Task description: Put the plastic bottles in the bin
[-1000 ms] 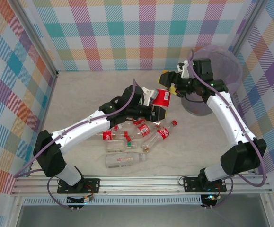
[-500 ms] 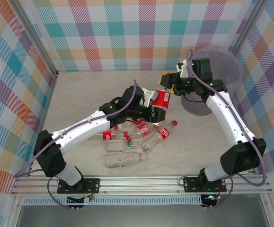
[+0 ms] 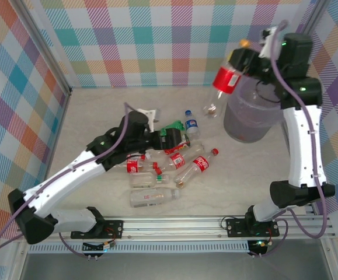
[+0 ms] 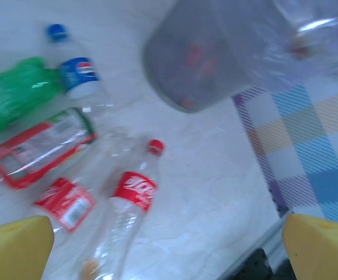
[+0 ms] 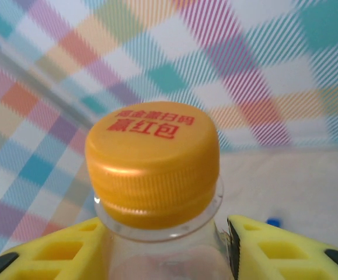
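Orange cap (image 5: 154, 163) with red Chinese characters tops the bottle (image 3: 223, 80) that the right tool (image 3: 239, 58) pinches. Spread wide, the left tool (image 4: 169, 251) faces a Pepsi bottle (image 4: 76, 73) on the marbled table (image 4: 215, 192), with checked walls (image 3: 157, 35) around.

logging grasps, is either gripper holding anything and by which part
The right gripper holds a red-labelled bottle by its neck, just below the orange cap. The left gripper is open and holds nothing.
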Motion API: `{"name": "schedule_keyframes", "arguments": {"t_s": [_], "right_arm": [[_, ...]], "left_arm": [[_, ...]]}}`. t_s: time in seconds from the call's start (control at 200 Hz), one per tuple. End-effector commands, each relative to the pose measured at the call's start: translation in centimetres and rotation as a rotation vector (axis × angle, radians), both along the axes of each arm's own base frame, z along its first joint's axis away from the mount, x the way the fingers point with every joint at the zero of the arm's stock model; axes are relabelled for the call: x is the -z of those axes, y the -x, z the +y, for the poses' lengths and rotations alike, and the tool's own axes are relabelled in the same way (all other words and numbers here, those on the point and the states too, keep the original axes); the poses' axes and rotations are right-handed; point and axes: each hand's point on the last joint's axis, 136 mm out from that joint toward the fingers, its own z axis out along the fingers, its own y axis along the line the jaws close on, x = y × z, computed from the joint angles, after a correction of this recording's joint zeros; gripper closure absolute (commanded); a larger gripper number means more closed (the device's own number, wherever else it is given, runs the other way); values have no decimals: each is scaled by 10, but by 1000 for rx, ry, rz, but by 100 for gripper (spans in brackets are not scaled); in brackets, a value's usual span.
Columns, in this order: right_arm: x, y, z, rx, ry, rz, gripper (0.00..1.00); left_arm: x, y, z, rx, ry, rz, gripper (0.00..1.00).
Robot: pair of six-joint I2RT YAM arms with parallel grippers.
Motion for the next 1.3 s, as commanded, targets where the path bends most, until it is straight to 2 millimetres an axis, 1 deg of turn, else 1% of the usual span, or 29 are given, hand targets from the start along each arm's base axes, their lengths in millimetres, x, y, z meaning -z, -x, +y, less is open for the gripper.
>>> {"name": "schedule_keyframes", "arguments": {"t_s": [0.0, 0.115, 0.185, 0.28, 0.34, 0.37, 0.525, 0.6, 0.695, 0.71, 0.74, 0.805, 0.87, 0.985, 1.125, 1.22, 1.295], "right_arm": [[-17, -8, -45, 122, 49, -47, 64], [-39, -5, -93, 301, 96, -111, 68], [-47, -1, -124, 441, 150, -150, 73], [-48, 1, -159, 605, 240, -186, 76], [-43, -1, -173, 656, 278, -184, 77], [-38, -4, -178, 669, 296, -172, 77], [-1, -22, -185, 670, 362, -109, 77], [23, -32, -187, 654, 378, -64, 78], [56, -41, -183, 614, 376, -14, 77], [56, -42, -182, 612, 375, -20, 77], [69, -45, -182, 606, 375, -4, 77], [86, -51, -183, 599, 374, 23, 77], [102, -57, -182, 580, 373, 55, 75], [122, -66, -180, 553, 368, 98, 73], [146, -74, -181, 538, 378, 156, 65], [164, -79, -184, 541, 390, 203, 53], [170, -81, -185, 538, 392, 218, 47]], "left_arm": [[37, -1, 58, -230, -72, 124, 0], [58, -1, 106, -441, -31, 208, 0], [68, 0, 127, -538, 33, 249, 1], [83, 2, 147, -623, 90, 286, 2], [93, 4, 156, -656, 96, 316, 2], [98, 6, 159, -666, 97, 331, 3], [117, 10, 171, -732, 87, 394, 3], [124, 12, 178, -773, 70, 414, 3], [134, 14, 182, -797, 49, 437, 3], [136, 14, 182, -800, 48, 439, 3], [139, 14, 183, -803, 44, 444, 3], [146, 14, 184, -810, 35, 455, 3], [154, 15, 186, -817, 26, 470, 3], [165, 16, 188, -823, 10, 489, 3], [177, 17, 189, -828, -10, 511, 3], [184, 19, 189, -830, -22, 523, 4], [190, 20, 191, -841, -30, 534, 4]]}}
